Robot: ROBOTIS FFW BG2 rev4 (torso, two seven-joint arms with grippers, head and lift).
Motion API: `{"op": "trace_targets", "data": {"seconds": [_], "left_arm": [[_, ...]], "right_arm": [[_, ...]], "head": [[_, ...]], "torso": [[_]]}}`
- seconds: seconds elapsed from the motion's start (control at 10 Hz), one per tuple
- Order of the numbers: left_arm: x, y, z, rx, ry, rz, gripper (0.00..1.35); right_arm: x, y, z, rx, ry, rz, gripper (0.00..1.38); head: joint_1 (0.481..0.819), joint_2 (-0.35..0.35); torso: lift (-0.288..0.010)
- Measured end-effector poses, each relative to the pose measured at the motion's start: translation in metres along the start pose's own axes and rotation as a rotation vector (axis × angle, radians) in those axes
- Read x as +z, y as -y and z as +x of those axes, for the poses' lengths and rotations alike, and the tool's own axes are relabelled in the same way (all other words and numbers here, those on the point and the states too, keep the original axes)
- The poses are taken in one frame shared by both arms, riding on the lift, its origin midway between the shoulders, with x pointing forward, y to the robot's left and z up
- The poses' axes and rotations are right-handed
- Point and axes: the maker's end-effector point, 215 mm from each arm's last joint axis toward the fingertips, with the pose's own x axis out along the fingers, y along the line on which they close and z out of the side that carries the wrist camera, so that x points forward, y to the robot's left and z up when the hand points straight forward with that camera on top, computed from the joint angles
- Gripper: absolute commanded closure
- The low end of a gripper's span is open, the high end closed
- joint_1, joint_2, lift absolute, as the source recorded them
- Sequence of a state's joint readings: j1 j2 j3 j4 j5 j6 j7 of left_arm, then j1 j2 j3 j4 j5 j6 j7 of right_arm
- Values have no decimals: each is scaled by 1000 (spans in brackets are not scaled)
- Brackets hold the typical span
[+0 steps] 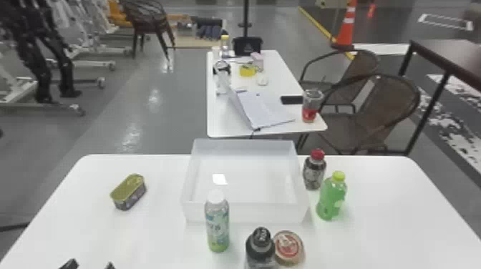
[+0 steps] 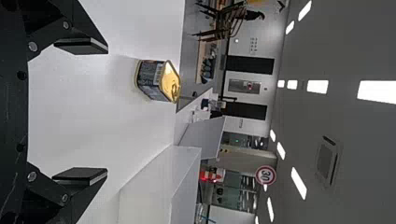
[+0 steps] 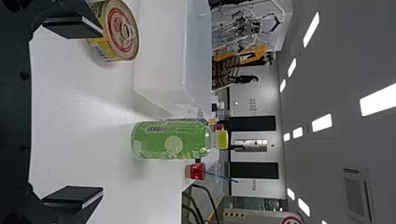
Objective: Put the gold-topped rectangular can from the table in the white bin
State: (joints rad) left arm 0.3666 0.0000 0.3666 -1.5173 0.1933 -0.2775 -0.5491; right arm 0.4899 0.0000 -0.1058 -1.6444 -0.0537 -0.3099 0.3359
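Table [image 1: 157, 236] | can [image 1: 129, 191] between left edge and bin [image 1: 254, 213], well apart | left pincer [image 1: 89, 265], right pincer [image 3: 96, 111] spread

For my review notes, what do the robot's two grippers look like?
The left gripper is black, with angular finger links, flat block-like pads and round grey metal fasteners. The right gripper is black too, with similar flat, thick pads.

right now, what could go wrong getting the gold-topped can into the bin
The can sits diagonally, so the left tool might close on its corners and twist it. A low carry could clip the wall of the white bin, or tip the white-capped bottle standing in front.
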Motion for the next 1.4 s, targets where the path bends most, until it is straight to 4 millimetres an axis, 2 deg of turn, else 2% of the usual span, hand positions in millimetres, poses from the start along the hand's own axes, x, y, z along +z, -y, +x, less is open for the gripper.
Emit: {"op": "trace_targets", "data": {"seconds": [0.3, 0.7, 1.1, 1.4], "left_arm": [[-1, 4, 8, -12, -13, 3, 349], [-5, 15, 44, -118, -78, 31, 349], [-6, -17, 73, -173, -158, 139, 349], [0, -20, 109, -251, -188, 167, 343]], "right_arm": [[-1, 0, -1, -1, -2, 2, 108], [-2, 0, -1, -2, -4, 7, 108], [-2, 0, 0, -1, -3, 8, 108], [-2, 0, 2, 1, -2, 8, 108]], "head": [[549, 0], [549, 0], [549, 0], [549, 0]], "torso": [[-100], [-100], [-100], [-100]]}}
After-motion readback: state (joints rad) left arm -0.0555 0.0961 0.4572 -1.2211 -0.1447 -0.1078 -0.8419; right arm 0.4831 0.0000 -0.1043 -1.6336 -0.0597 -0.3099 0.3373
